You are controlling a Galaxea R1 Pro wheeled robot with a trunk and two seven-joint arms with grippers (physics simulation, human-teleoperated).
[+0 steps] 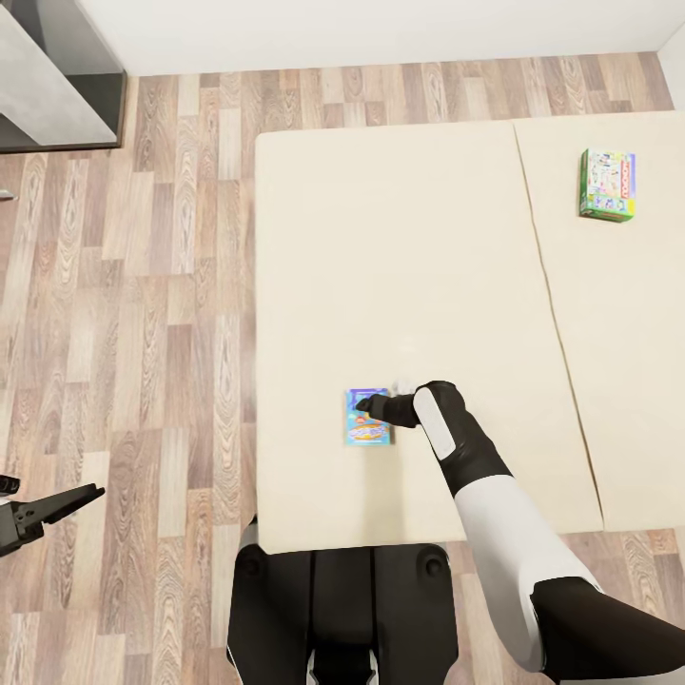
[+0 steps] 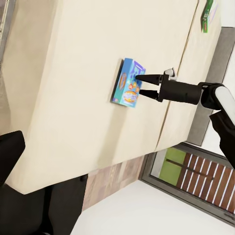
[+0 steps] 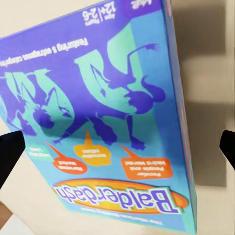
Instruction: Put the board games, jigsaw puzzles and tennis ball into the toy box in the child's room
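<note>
Bed (image 1: 400,247): beige mattress in two slabs, with a seam running from the far edge toward the near edge right of centre. It stands on wood-plank floor (image 1: 143,285), and a white wall runs along the top of the head view.

Right arm (image 1: 504,514): white and black, reaching from lower right out over the near part of the bed.

Blue-purple board game (image 1: 367,417): flat on the left slab, near the bed's near edge and well in from its left side. Long axis runs roughly near-to-far from the robot, short edges facing the robot and the far wall. The right wrist view reads "Balderdash" (image 3: 117,198) on the cover (title band at one short end, purple figures on turquoise above it).

Green-edged board game (image 1: 607,185): flat on the right slab near the far right, well apart from the blue one. Long axis is again roughly near-to-far.

Right hand (image 1: 365,406): over the blue-purple board game, fingers apart. In the left wrist view the two dark fingers (image 2: 147,78) point at the box's long edge with a clear gap between them; contact with the box cannot be told.

Left hand (image 1: 57,502): low at the left over the floor, well clear of the bed; whether its fingers are apart or together cannot be told.
</note>
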